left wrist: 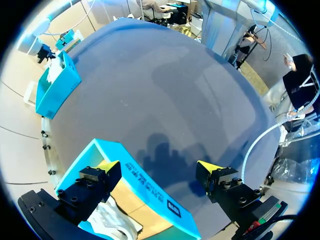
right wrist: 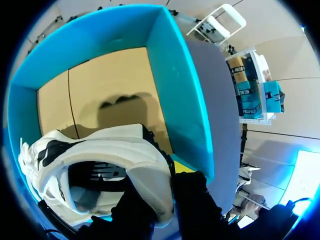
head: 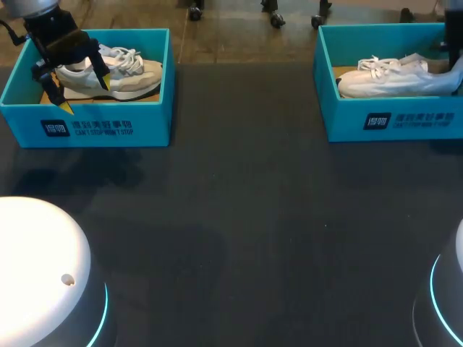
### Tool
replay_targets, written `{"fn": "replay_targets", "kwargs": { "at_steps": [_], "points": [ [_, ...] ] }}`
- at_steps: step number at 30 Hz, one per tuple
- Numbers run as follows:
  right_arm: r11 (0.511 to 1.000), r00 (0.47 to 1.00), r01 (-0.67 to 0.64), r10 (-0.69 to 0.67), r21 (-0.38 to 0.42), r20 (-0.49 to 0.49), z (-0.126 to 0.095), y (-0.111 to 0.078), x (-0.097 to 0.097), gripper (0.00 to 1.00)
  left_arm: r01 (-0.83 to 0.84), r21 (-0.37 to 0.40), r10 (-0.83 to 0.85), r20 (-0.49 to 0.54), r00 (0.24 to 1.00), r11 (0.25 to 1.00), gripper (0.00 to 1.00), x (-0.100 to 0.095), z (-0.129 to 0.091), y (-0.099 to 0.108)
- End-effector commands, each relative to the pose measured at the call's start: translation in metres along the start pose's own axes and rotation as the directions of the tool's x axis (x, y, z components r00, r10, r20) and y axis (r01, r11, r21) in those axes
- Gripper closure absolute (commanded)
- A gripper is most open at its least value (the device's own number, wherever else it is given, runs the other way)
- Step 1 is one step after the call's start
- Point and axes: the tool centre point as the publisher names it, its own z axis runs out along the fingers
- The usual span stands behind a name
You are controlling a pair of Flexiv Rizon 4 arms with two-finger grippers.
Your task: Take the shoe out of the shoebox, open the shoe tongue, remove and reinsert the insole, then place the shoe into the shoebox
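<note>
The right shoebox [head: 405, 119] is sitting at the far right corner of the dark desk [head: 246, 217], and a white shoe [head: 383, 79] is lying inside it on its sole, toe pointing toward the middle of the desk. The right claw [right wrist: 162, 182] is pinching the heel of this shoe: in the right wrist view one finger is sitting outside the heel wall and the other is reaching down inside the collar. Only one yellow tip [right wrist: 182, 166] is showing there; the other is hiding behind the heel. From the head view, the right arm is being cut off by the edge, so the grip is hard to make out there.

The left shoebox [head: 108, 123] is standing at the far left corner, holding a beige shoe [head: 134, 72] with white laces. The left claw [head: 83, 92] is hanging over this box with its fingers spread wide and holding nothing. In the left wrist view the fingers are straddling the box's front wall, one over the box's inside and one over the bare desk outside. The beige shoe is lying under and behind the inner finger, and only the heel and collar end is peeking out there. From the head view the arm is covering the shoe's heel end.
</note>
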Motion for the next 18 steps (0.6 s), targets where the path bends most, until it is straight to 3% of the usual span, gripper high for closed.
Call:
{"fn": "replay_targets", "kwargs": {
  "at_steps": [1, 13, 18],
  "points": [
    [0.999, 1.000, 0.015, -0.016, -0.034, -0.003, 0.0046, -0.0085, -0.0026, 1.00, 0.000, -0.002, 0.000, -0.001, 1.000, 1.000, 0.00, 0.0006, -0.0004, -0.0003],
    [0.999, 1.000, 0.016, -0.017, -0.028, -0.011, 0.0063, -0.0095, -0.0033, 1.00, 0.000, -0.002, 0.000, -0.001, 1.000, 1.000, 0.00, 0.0006, -0.0004, -0.0003],
    [0.997, 0.999, 0.037, -0.037, -0.064, 0.006, 0.0098, -0.0076, 0.0015, 1.00, 0.000, -0.002, 0.000, -0.001, 1.000, 1.000, 0.00, 0.0006, -0.0004, -0.0003]
  ]
}}
